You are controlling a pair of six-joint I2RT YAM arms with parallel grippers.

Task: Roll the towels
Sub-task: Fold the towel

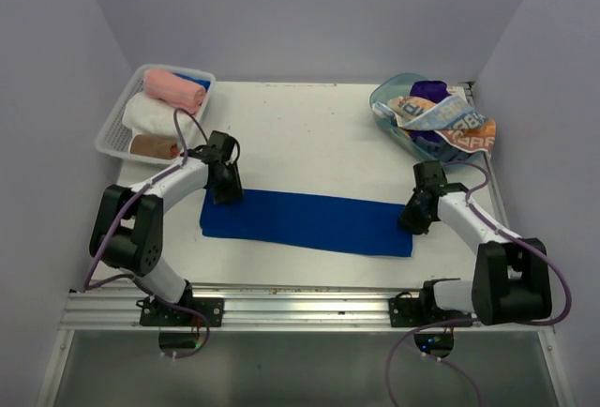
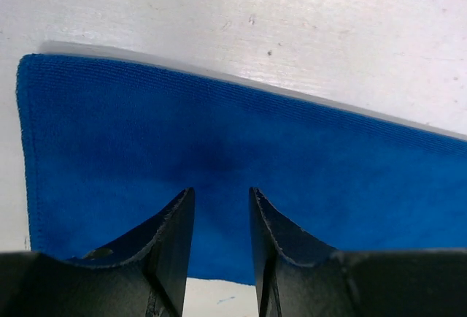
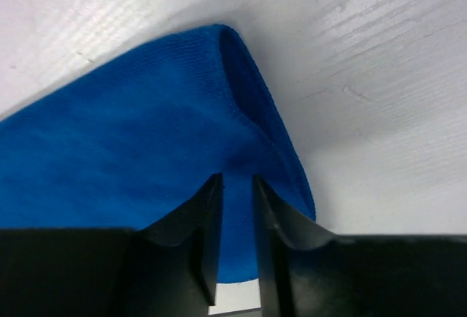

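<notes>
Both left tool [image 2: 221, 194] and right tool [image 3: 235, 178] sit slightly open, apparently, at blue towel [image 1: 309, 222] edges.

Far corners are blocked by the mesh basket [image 1: 112, 128] and the teal tub [image 1: 382, 112]; bare table [image 1: 300, 135] is left between

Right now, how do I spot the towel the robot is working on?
On the white table, near its front edge, lies the blue towel. It is a long flat strip with the left gripper at one end and the right gripper at the other. The other towels are rolled in the basket or bunched in the tub.
</notes>
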